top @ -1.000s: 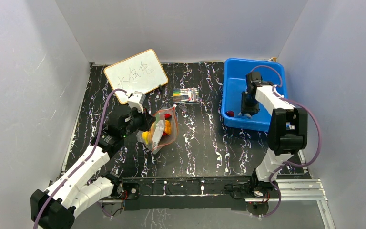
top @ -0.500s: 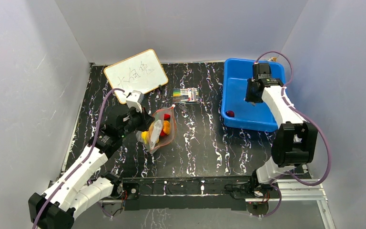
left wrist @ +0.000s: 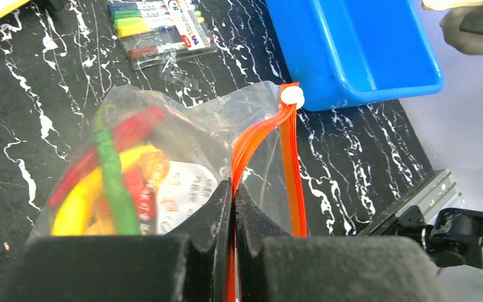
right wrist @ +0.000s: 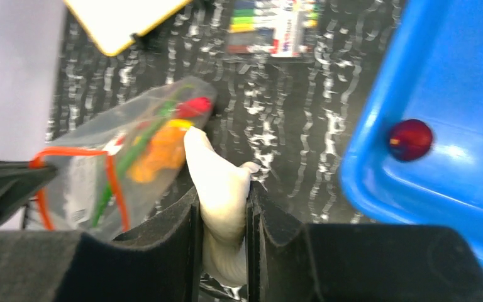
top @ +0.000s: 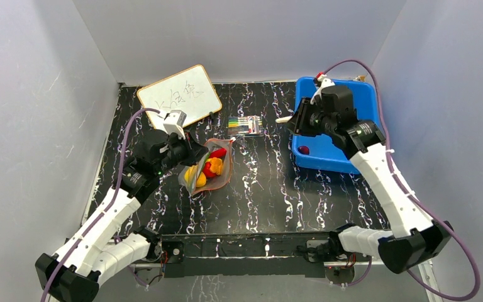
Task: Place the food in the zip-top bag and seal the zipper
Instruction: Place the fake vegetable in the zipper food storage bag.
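The zip-top bag (top: pixel 209 168) lies on the tabletop (top: pixel 277 189) a little left of centre, and we see it partly lifted at its mouth edge. The left pincer (left wrist: pixel 233 189) is closed tight on the zipper (left wrist: pixel 292 157), the orange-red strip passing between its two fingers. The white slider (left wrist: pixel 292 96) sits at the far end of that strip. Through the clear plastic we make out a yellow banana (left wrist: pixel 82 201), a red chili (left wrist: pixel 122 135), a green pepper (left wrist: pixel 110 176) and an orange fruit (right wrist: pixel 160 151).

The right pincer (right wrist: pixel 222 195) is clamped on a small white piece (right wrist: pixel 217 163), which sticks out beyond its fingertips. It is raised off the tabletop, near the left side of the blue tub (top: pixel 352 160) and well apart from the bag.

The tabletop is black with white marble-like veins. Pale grey walls (top: pixel 239 38) close it in on the left, the far side and the right. A metal rail (top: pixel 383 250) runs along the near edge where the arms are bolted.

The blue tub stands at the far right, and one dark red round fruit (right wrist: pixel 410 139) rests in its near left corner. A pack of markers (top: pixel 246 125) lies flat between the bag and the far wall. A whiteboard (top: pixel 179 99) with a yellow frame and some writing lies tilted at the far left.
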`<action>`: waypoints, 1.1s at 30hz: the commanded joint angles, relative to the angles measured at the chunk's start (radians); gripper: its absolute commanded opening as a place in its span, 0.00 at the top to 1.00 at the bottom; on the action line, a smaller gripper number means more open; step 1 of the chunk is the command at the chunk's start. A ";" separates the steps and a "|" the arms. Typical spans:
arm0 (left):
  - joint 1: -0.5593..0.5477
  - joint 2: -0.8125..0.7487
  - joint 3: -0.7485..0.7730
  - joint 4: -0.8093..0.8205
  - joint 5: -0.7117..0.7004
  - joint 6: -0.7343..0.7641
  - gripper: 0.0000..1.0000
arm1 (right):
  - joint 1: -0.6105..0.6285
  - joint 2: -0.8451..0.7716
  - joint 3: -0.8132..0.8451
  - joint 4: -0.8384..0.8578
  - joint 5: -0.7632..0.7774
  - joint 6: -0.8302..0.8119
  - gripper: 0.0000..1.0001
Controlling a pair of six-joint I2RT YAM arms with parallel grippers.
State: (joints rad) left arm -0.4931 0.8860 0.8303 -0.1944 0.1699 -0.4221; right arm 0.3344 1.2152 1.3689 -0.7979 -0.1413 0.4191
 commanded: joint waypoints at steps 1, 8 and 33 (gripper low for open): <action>-0.002 -0.003 0.052 0.027 0.026 -0.075 1.00 | 0.136 -0.085 -0.029 0.177 -0.045 0.223 0.83; -0.002 0.018 0.048 0.034 0.060 -0.120 1.00 | 0.284 -0.113 -0.121 0.309 0.012 0.355 0.82; -0.002 -0.014 0.048 0.033 0.106 -0.138 1.00 | 0.588 0.131 -0.233 0.531 0.215 0.664 0.76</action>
State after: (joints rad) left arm -0.4931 0.9081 0.8421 -0.1825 0.2371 -0.5610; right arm 0.9100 1.3331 1.1553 -0.3687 0.0162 1.0088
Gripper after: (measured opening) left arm 0.010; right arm 0.249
